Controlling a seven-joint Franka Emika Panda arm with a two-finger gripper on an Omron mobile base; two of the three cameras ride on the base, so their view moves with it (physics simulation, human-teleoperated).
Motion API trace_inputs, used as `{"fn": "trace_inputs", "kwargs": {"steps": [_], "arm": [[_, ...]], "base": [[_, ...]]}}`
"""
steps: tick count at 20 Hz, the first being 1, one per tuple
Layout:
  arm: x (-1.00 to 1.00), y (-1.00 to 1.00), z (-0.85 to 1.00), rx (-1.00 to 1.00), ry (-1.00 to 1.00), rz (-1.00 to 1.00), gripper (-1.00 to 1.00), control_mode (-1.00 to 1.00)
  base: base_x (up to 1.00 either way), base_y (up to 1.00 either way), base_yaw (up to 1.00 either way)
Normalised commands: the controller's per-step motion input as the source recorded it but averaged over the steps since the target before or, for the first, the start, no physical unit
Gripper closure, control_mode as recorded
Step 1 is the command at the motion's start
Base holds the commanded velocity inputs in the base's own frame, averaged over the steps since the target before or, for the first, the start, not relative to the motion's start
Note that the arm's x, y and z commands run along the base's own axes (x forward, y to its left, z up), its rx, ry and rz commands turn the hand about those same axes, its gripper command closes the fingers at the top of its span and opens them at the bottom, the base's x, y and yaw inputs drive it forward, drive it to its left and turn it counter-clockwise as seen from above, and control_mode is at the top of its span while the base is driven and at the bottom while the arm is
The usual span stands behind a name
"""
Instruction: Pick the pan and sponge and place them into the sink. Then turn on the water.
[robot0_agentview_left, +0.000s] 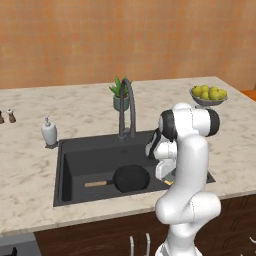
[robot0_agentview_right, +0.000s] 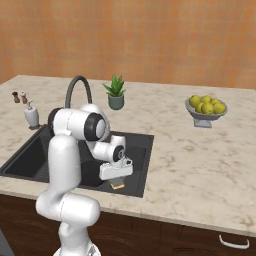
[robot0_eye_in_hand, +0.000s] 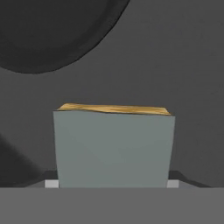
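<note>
hand view: sponge (robot0_eye_in_hand: 113, 146) held close before the lens, grey face toward me, pinched between my fingers as far as i can judge; sink (robot0_eye_in_hand: 183, 65) floor directly beyond, pan (robot0_eye_in_hand: 48, 30) off to one side. pan (robot0_agentview_left: 131, 178) already lies in the sink.

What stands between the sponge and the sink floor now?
Nothing visible does. The sponge hangs at the gripper over bare sink floor, with the pan off to one side, not beneath it.
</note>
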Motion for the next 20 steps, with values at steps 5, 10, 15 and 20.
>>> {"fn": "trace_inputs", "kwargs": {"steps": [5, 10, 15, 20], "arm": [[0.03, -0.03, -0.18, 0.01, 0.0, 0.01, -1.0, -1.0], [0.01, 0.0, 0.13, 0.03, -0.02, 0.02, -1.0, -1.0], [0.0, 0.0, 0.66, 0.08, -0.02, 0.0, -1.0, -1.0], [-0.05, 0.0, 0.9, 0.12, -0.09, 0.0, -1.0, -1.0]], "base": [[0.0, 0.0, 0.0], [0.0, 0.0, 0.0], [0.0, 0.0, 0.0], [0.0, 0.0, 0.0]]}}
